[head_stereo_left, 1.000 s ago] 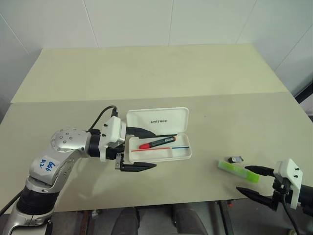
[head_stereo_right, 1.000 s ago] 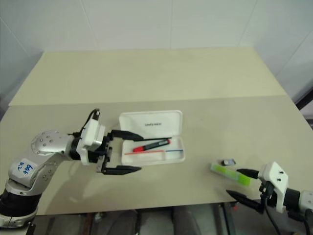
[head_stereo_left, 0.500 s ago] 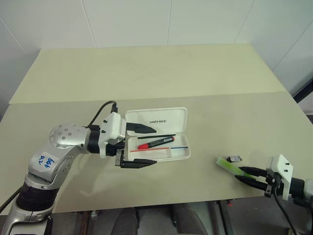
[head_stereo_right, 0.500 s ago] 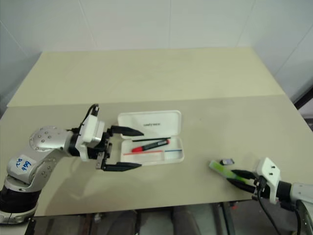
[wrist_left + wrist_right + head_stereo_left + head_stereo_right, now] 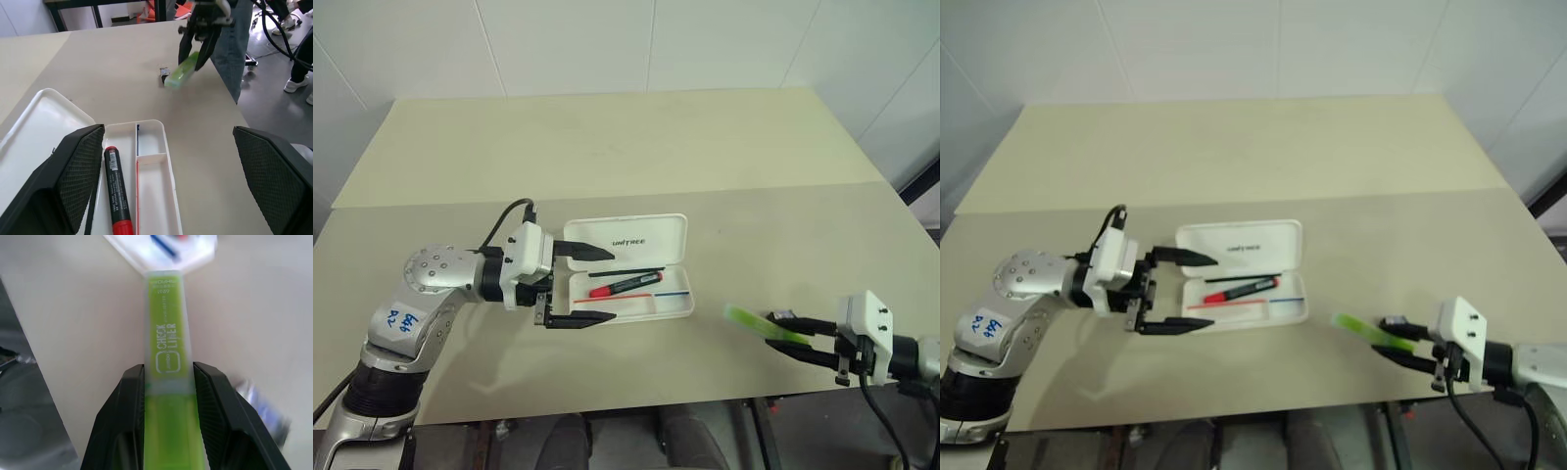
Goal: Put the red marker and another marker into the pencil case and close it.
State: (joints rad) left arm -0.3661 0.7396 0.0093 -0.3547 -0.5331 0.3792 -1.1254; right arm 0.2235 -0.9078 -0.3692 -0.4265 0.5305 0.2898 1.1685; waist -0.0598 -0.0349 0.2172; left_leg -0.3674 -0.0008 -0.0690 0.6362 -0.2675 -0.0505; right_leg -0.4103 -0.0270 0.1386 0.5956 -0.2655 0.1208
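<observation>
Risk of a dropped highlighter on the carry to the case.

The right gripper (image 5: 800, 339), low at the right of the frame, has its black fingers (image 5: 128, 396) clamped on one end of the flat translucent lime-green highlighter (image 5: 753, 323), most of it sticking out unsupported toward the case, so it could pivot or slip. The white hard-plastic hinged pencil case (image 5: 630, 266) lies open at centre, the black-barrelled red-capped marker (image 5: 625, 286) already inside. The left gripper (image 5: 583, 285), jaws wide apart, straddles the case's left end; a misjudged nudge would shift it. A small dark clip-like object (image 5: 165, 73) sits near.
</observation>
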